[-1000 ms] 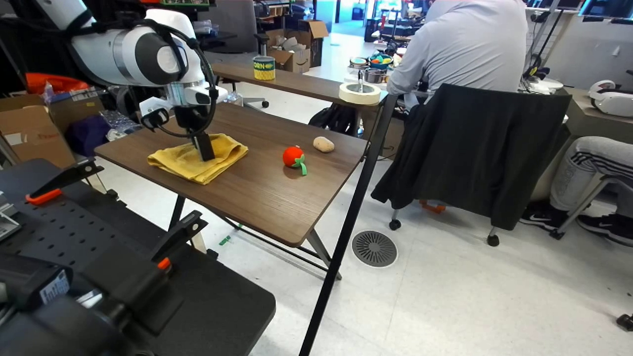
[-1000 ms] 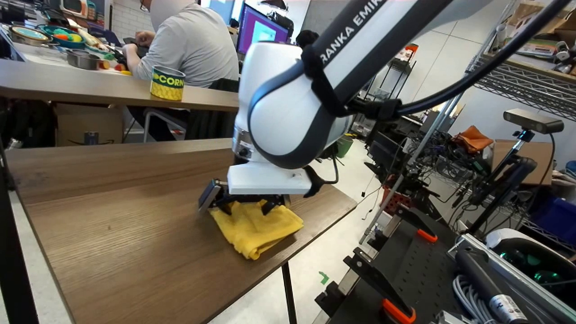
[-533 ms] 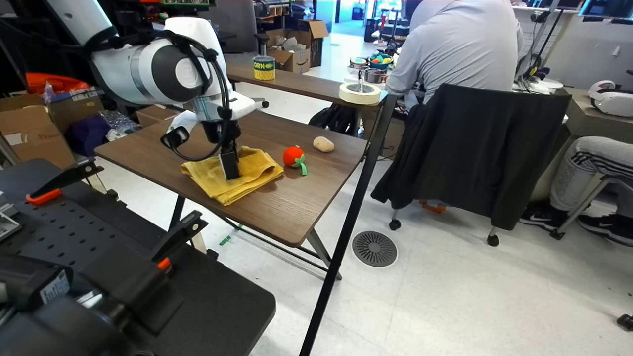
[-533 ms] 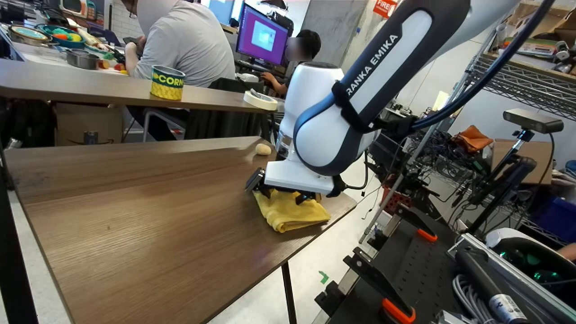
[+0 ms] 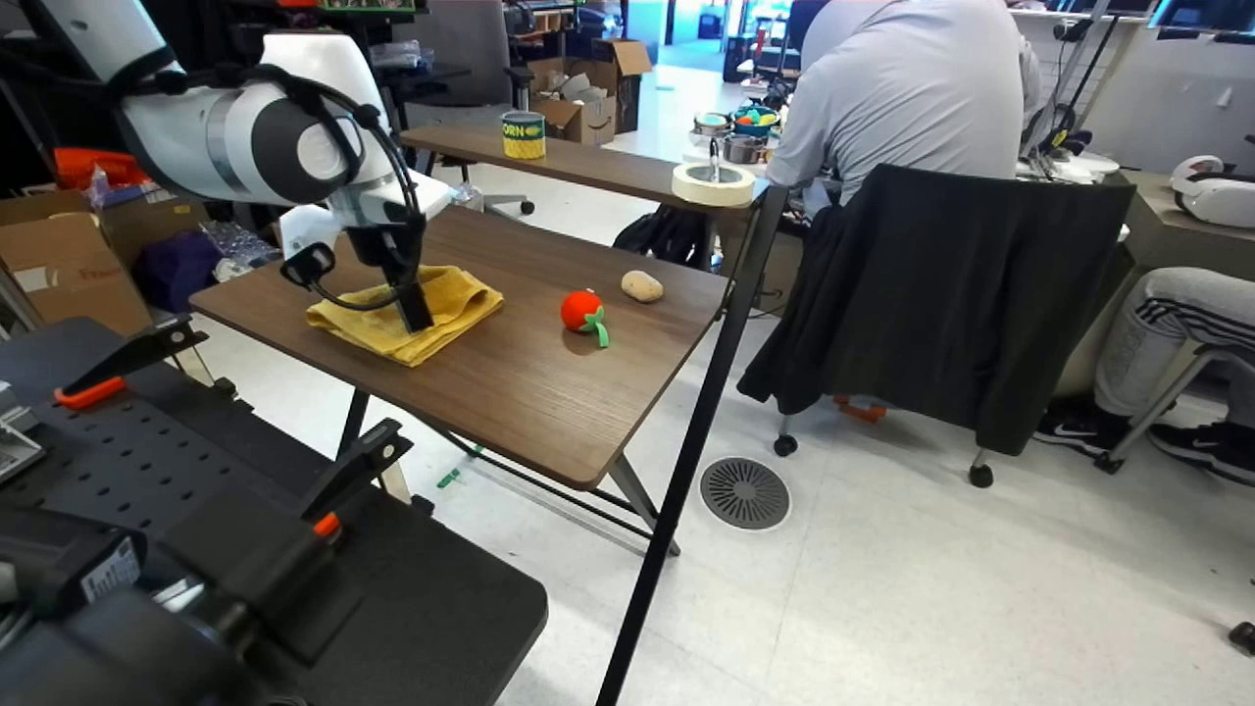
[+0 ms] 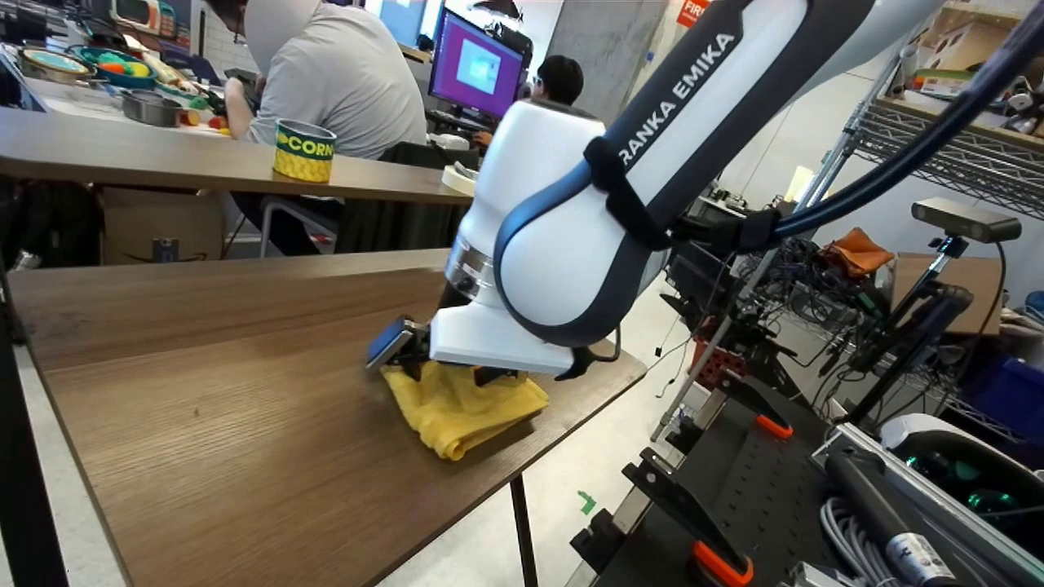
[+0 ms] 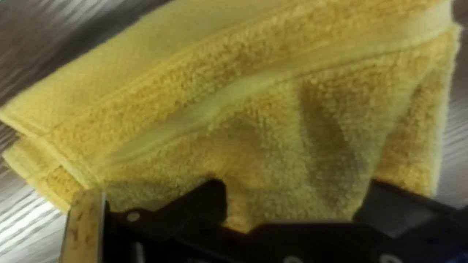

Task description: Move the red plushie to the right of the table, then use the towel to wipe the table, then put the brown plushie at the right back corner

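Left of centre in an exterior view, the towel lies under jaws spread wide, probably to press it for wiping; near centre, the red toy and brown toy leave room.

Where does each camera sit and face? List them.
Exterior view: behind a black perforated bench, overlooking the brown wooden table; white robot arm upper left.
Exterior view: near the table, facing across it; yellow cylindrical can beyond, arm upper right.
Wrist view: on the wrist, facing the folded yellow cloth towel; black pincer, bottom.
Both exterior views share table, towel, arm, pincer.
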Available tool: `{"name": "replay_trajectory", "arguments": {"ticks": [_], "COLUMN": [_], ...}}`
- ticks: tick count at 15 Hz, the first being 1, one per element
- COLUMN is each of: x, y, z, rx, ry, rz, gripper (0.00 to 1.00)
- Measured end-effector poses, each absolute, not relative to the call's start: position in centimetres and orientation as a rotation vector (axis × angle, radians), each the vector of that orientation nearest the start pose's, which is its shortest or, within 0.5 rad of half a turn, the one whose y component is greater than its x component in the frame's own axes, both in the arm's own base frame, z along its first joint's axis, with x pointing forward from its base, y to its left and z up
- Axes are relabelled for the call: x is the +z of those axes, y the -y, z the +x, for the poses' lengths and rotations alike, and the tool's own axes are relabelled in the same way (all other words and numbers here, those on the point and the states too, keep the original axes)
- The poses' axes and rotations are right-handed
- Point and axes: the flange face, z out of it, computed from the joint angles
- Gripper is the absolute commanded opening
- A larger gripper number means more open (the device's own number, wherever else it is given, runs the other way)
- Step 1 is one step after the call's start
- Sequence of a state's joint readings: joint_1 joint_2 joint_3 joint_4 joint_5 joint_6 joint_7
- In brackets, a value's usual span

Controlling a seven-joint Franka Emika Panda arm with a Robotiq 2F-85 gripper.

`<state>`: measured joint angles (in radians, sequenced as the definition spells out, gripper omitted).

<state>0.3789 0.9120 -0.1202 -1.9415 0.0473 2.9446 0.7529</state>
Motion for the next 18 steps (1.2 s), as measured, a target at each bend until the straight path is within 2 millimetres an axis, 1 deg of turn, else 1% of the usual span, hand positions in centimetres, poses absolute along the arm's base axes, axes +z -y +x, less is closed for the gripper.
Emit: {"name": "replay_trajectory", "arguments": {"ticks": [3,5,6,7,8,9,10,11,12,14,16,17,18], "x": [2.3,2.3,2.3,2.3,2.3,2.3,2.3,2.3,2.3,2.3,2.3,2.3,2.3], "y": [-21.0,-24.8,-26.1,-26.9,-27.0,-26.6,-25.6,-24.1,-22.2,-17.7,-13.5,-12.1,-11.3], "z": [55.9,55.4,55.7,56.2,57.0,58.1,59.3,60.7,62.1,64.7,66.7,67.5,68.1], "rx": [-0.174,-0.171,-0.185,-0.204,-0.228,-0.254,-0.285,-0.323,-0.362,-0.426,-0.475,-0.495,-0.511], "ry": [-0.513,-0.371,-0.34,-0.327,-0.341,-0.374,-0.425,-0.484,-0.554,-0.711,-0.862,-0.914,-0.949], "rz": [-3.058,-3.047,-3.043,-3.039,-3.033,-3.026,-3.019,-3.013,-3.007,-2.987,-2.952,-2.935,-2.917], "gripper": [1.0,1.0,1.0,1.0,1.0,1.0,1.0,1.0,1.0,1.0,1.0,1.0,1.0]}}
